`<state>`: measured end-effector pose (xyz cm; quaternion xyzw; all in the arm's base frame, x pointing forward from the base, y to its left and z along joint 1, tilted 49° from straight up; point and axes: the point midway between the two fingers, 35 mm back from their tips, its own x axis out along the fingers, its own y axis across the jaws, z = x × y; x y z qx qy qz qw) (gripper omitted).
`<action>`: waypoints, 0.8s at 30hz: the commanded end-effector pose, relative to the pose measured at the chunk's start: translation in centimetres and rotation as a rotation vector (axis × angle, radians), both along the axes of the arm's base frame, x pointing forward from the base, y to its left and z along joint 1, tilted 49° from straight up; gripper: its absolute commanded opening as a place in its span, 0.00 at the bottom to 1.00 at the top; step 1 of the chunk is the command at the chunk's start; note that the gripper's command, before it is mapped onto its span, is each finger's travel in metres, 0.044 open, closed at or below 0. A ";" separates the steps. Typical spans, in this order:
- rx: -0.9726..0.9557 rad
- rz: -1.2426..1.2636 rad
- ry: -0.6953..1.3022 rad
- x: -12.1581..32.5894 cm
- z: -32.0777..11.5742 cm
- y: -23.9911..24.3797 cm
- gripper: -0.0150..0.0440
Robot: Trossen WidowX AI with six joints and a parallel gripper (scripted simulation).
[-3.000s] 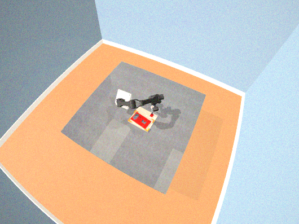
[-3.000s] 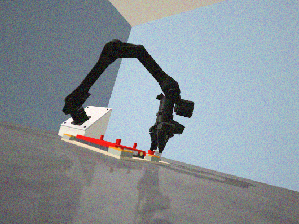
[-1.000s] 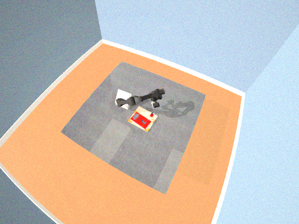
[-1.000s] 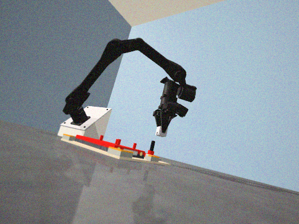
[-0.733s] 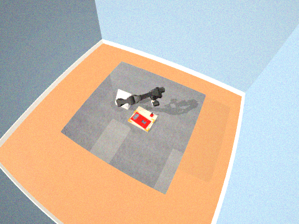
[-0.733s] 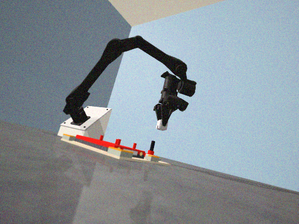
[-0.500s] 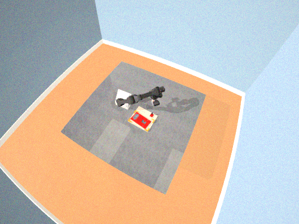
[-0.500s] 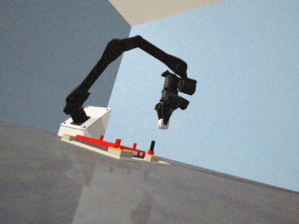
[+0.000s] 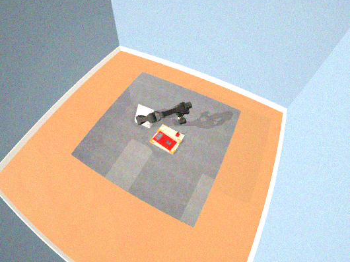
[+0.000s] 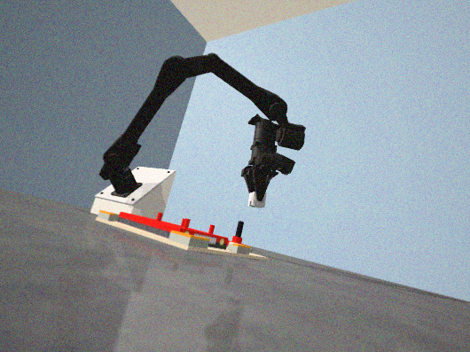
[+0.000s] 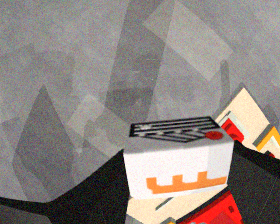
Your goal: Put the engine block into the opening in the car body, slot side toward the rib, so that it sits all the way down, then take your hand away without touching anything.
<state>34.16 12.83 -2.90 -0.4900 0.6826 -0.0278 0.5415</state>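
Note:
The engine block [image 10: 256, 201] [image 11: 175, 167] is white, with an orange comb-shaped mark on one side and a black-striped top with a red dot. My gripper [image 10: 258, 195] [image 11: 174, 152] is shut on it, one black finger at each side, and points down. It holds the block in the air, well above the height of the board. The red car body [image 9: 164, 141] [image 10: 148, 221] [image 11: 216, 212] lies flat on a cream board [image 9: 168, 125] [image 10: 146, 234] [image 11: 244, 102]. In the wrist view the block and fingers hide much of the car body. I cannot make out its opening or rib clearly.
A black upright peg [image 10: 239, 229] in a red collar [image 10: 237, 239] [image 9: 177, 134] stands at the board's edge. Grey blocks with orange tops sit at the board's corners. Short red posts rise from the car body. The white arm base [image 9: 144, 108] [image 10: 152, 181] is behind the board.

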 end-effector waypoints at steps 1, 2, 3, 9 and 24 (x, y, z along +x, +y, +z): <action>0.055 0.052 -0.044 -0.2 0.3 -0.2 0.25; 0.077 0.069 -0.060 -0.2 0.3 -0.2 0.25; 0.098 0.088 -0.076 -0.3 0.3 -0.3 0.25; 0.228 0.201 -0.176 -0.8 0.4 -0.8 0.25; 0.404 0.374 -0.331 -1.6 0.6 -1.6 0.25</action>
